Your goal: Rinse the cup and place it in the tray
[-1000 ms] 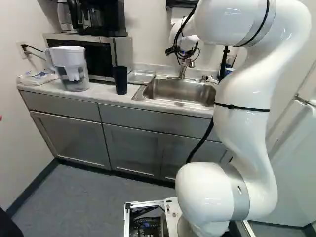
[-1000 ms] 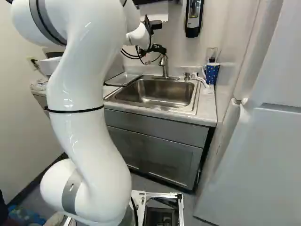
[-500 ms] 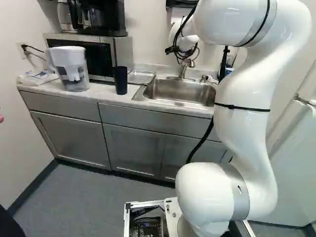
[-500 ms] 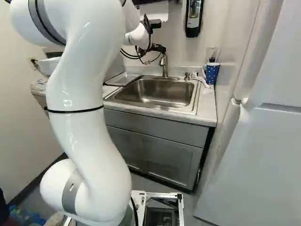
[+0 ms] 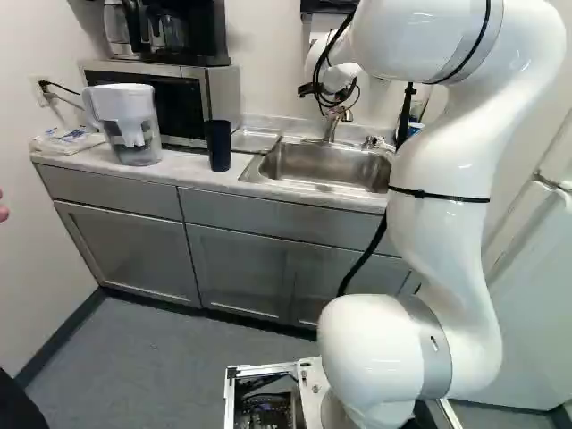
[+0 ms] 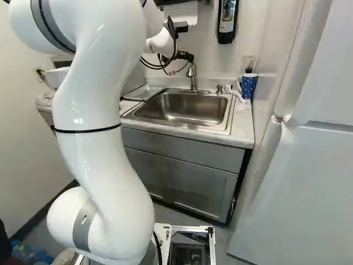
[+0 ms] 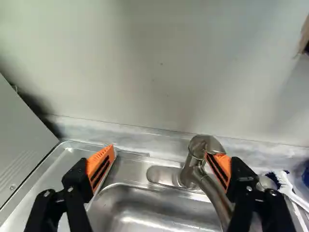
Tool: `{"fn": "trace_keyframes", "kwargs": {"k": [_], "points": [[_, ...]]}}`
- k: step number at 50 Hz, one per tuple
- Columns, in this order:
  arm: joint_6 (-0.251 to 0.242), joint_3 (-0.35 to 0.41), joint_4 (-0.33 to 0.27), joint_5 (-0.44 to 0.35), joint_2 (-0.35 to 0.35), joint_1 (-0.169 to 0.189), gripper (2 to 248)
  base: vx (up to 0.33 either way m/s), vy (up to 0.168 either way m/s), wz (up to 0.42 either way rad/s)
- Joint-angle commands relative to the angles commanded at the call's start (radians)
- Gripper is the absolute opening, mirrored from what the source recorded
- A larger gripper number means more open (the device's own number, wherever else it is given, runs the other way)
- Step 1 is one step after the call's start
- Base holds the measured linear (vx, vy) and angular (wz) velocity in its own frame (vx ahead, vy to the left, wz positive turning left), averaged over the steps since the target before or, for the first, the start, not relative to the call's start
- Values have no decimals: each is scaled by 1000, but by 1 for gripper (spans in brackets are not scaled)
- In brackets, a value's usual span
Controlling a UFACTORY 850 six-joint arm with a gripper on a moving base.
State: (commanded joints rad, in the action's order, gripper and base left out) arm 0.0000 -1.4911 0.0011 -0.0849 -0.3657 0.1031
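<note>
Your white arm (image 5: 447, 219) has shifted slightly; the gripper (image 7: 160, 151) is open, empty, near the faucet (image 7: 186, 177). The dark tumbler (image 5: 218, 145), beside the metal tray (image 5: 256, 140), apparently awaits placing.

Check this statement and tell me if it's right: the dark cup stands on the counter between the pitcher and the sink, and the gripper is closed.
Not quite: the gripper is open, its two fingers wide apart, as the wrist view shows. The dark cup does stand on the counter between the pitcher and the sink.
</note>
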Motion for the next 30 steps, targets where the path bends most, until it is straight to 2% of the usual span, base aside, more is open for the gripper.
{"fn": "trace_keyframes", "kwargs": {"k": [30], "points": [[0,0,0,-31,0,0,247,0,0,0]]}}
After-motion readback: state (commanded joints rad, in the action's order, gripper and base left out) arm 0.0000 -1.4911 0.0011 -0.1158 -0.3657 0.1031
